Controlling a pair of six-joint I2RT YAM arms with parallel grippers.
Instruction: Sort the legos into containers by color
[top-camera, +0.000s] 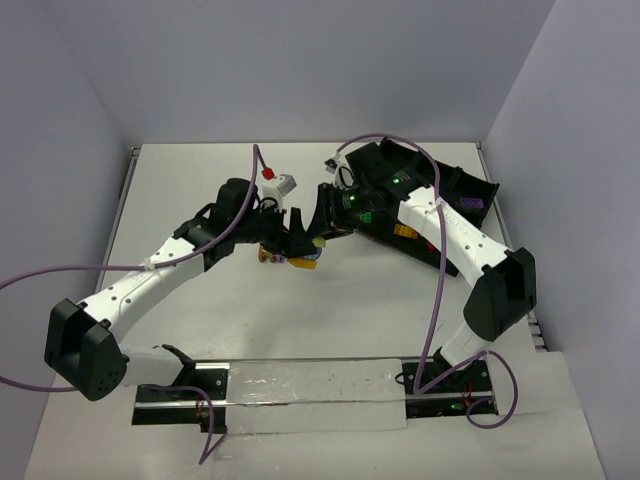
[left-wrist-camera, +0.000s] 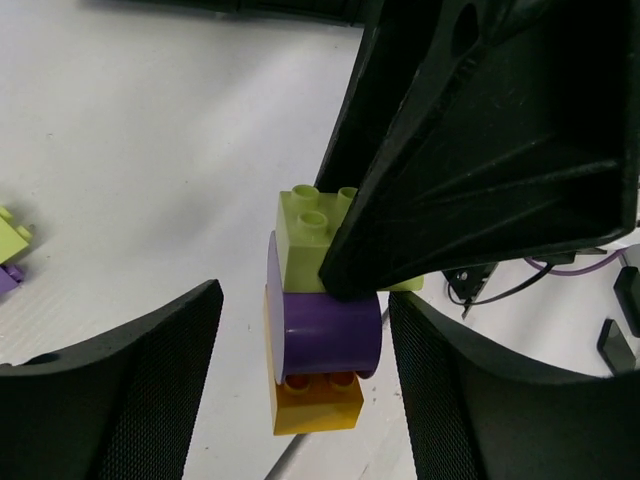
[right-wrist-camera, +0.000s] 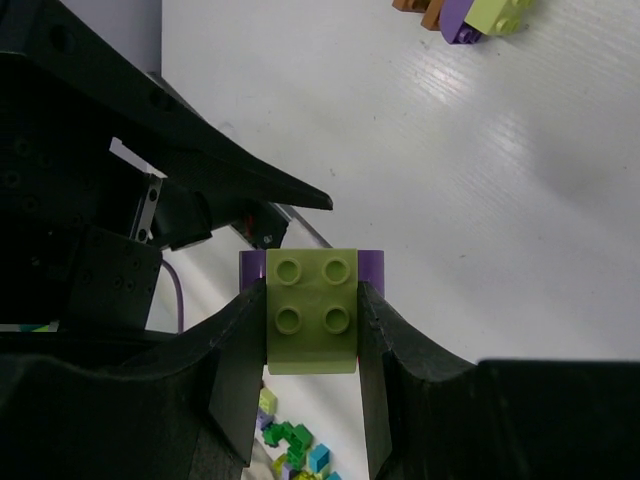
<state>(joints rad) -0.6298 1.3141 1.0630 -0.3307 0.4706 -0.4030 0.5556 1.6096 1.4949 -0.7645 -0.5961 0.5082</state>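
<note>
Yellow-green studded plastic brick (right-wrist-camera: 311, 330), stacked on a purple rounded brick (left-wrist-camera: 330, 330) and an orange brick (left-wrist-camera: 315, 400) outside the black divided plastic tray (top-camera: 482, 186), is clamped in our right gripper (right-wrist-camera: 311, 295); our left gripper (left-wrist-camera: 305, 297) gapes around the lower two, presumably to split colours.

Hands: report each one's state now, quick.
Left hand: open, fingers either side of the lego stack, not touching.
Right hand: closed on that stack's yellow-green brick.
</note>
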